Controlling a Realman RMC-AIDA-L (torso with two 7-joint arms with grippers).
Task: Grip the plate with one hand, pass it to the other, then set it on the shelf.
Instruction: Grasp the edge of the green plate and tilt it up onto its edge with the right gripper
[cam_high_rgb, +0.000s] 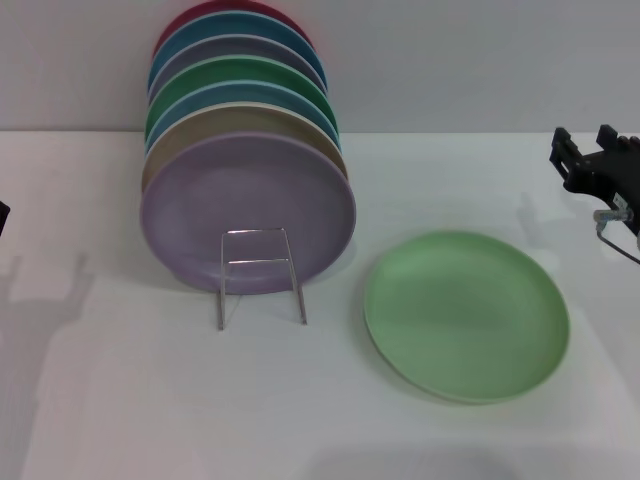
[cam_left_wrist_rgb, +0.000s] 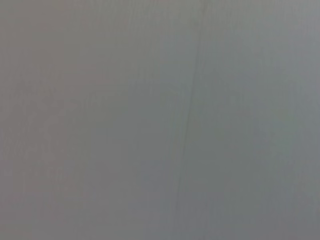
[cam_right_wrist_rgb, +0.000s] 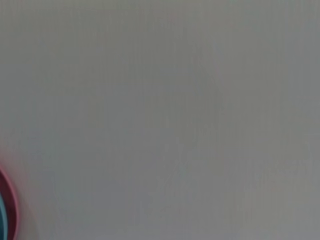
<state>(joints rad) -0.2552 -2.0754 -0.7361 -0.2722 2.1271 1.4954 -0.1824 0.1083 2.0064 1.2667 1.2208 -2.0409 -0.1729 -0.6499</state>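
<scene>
Bright, soft shadows, blurred wrist views

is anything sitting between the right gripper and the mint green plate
Nothing visible does. The right gripper hangs at the table's right edge, and only bare white table lies between it and the mint-green plate, which lies flat. The wire rack and its leaning plates are off on the plate's far side.

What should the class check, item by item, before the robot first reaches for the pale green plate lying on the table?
1. Pale green plate lies flat, nothing on it: ok.
2. Plate clear of the rack and the lavender plate: ok.
3. Right gripper near the plate, not yet touching it: ok.
4. Right gripper open: partly.
5. Left gripper ready for the handover: cannot tell, only a dark sliver shows at the head view's edge.
</scene>
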